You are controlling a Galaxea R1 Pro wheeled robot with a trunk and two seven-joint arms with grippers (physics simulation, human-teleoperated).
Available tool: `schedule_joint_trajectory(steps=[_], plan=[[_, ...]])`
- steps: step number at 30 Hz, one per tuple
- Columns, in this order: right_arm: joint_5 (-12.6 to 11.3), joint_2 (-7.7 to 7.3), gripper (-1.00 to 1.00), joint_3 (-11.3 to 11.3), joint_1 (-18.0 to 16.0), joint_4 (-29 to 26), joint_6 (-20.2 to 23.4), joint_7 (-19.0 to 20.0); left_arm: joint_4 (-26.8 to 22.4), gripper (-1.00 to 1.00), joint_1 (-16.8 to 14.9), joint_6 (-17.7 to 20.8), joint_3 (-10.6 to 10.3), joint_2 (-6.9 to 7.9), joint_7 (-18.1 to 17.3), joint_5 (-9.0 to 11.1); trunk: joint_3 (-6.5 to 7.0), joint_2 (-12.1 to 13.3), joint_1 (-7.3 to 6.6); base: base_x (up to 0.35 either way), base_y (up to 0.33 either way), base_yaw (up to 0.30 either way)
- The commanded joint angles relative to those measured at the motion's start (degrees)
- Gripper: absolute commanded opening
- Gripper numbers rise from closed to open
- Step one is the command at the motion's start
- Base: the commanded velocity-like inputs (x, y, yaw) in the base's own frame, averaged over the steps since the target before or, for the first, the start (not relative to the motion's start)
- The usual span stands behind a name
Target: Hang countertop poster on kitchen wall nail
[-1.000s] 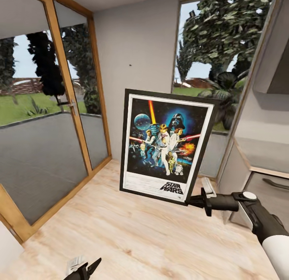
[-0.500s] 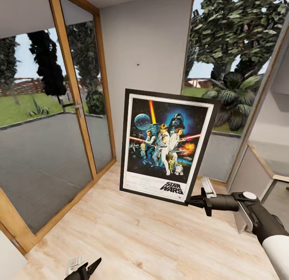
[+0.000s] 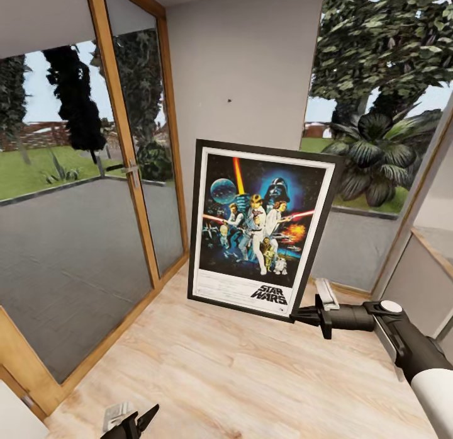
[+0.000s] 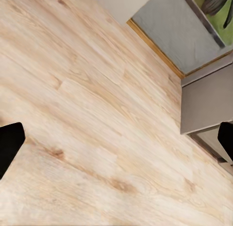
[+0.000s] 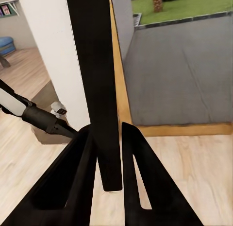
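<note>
A robot stands in a room with a pale wooden floor (image 3: 239, 376), facing a grey wall (image 3: 245, 67) set between a glass door (image 3: 82, 193) with a timber frame and a window (image 3: 384, 124) looking onto trees and lawn.

The right tool (image 3: 301, 313) reaches in from the right side of the head view and pinches the lower right corner of the poster (image 3: 258, 231), a black-framed Star Wars print with a white inner border. The poster hangs in mid-air in front of the robot, clear of the floor, leaning slightly to the right and facing the camera. In the right wrist view, the two black fingers (image 5: 73, 187) close on the frame's thin dark edge (image 5: 94, 85), so the grip is on the rim only. Holding it by a corner probably keeps the top edge free to meet the wall.

A small dark dot, likely a nail (image 3: 229, 101), sits high on the grey wall above the poster. The poster has yet to be raised to it.

The left tool (image 3: 135, 423) sits low at the bottom edge of the head view, jaws wide apart and holding nothing; its wrist view looks down at bare floorboards.

No containers are in sight
</note>
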Motion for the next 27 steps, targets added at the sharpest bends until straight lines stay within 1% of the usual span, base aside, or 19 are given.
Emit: schedule_joint_trajectory(steps=[1,7,22,27], plan=[[-0.33,-0.07,-1.00,0.21,-0.07,0.03,0.46,0.19,0.05,1.00,-0.06,-0.35,-0.42,0.01,-0.08,0.29,-0.13,-0.13,0.06,0.229,0.298,-0.021],[-0.33,-0.07,-1.00,0.21,-0.07,0.01,0.46,0.19,0.05,1.00,-0.09,-0.35,-0.39,0.01,-0.08,0.29,0.08,-0.13,0.06,0.228,0.298,-0.172],[-0.33,-0.07,-1.00,0.21,-0.06,0.01,0.46,0.19,0.05,1.00,-0.09,-0.35,-0.38,0.01,-0.08,0.29,0.80,-0.13,0.06,0.225,0.299,-0.262],[-0.33,-0.07,-1.00,0.21,-0.06,0.04,0.46,0.19,0.05,1.00,-0.09,-0.35,-0.37,0.01,-0.08,0.29,0.89,-0.13,0.06,0.196,0.314,-0.091]])
